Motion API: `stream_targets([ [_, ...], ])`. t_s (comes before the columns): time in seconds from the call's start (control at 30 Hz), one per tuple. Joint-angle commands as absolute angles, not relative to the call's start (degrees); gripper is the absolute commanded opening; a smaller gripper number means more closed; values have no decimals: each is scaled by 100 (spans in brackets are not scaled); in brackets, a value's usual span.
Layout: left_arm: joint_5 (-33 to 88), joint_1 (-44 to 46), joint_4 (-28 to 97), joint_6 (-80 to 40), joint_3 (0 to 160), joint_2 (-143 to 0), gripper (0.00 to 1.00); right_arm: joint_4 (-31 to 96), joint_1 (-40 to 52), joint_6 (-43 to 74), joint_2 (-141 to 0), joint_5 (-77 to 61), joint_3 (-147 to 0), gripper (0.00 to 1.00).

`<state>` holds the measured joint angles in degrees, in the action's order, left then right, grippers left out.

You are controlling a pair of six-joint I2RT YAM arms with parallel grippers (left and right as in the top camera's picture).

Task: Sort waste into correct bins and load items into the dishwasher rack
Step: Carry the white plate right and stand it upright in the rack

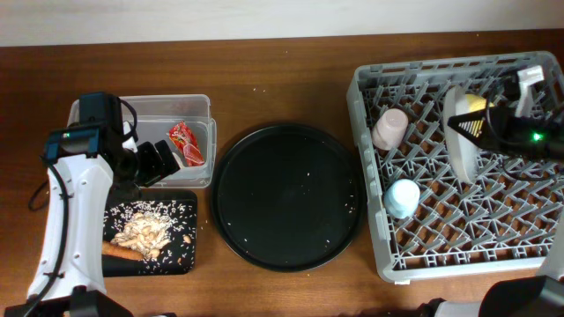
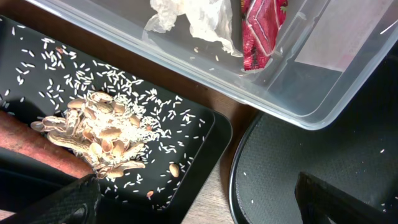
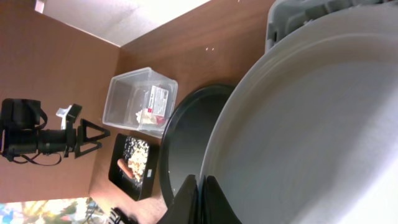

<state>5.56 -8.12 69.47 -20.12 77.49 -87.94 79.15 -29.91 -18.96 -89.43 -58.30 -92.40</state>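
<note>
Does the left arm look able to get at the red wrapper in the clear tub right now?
Probably yes. The left pincer is open and empty at the edge of the clear tub, which has no lid, and the red wrapper lies uncovered beside the tissue.

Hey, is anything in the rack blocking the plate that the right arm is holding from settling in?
Nothing visible blocks it. The plate, held by the right gripper, is on edge above the dishwasher rack pegs. The pink cup and blue cup sit apart from it; the yellow bowl is close beside it.
</note>
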Motion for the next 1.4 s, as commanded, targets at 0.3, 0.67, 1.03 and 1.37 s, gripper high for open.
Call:
stream_targets([
  [0.3, 574, -821, 6949, -1962, 7782, -8676, 99, 7889, -3000, -2589, -9907, -5977, -9205, 4],
  [0.67, 574, -821, 6949, -1962, 7782, -8676, 99, 8034, -3002, -2676, -10151, -6285, -9205, 4],
  [1.03, 576, -821, 6949, -1962, 7782, -8676, 99, 7299, -3011, -2196, -10156, -4431, -9205, 4],
  [1.37, 576, -821, 6949, -1964, 7782, -8676, 99, 7288, -3011, -1352, -10145, -4174, -9808, 98],
])
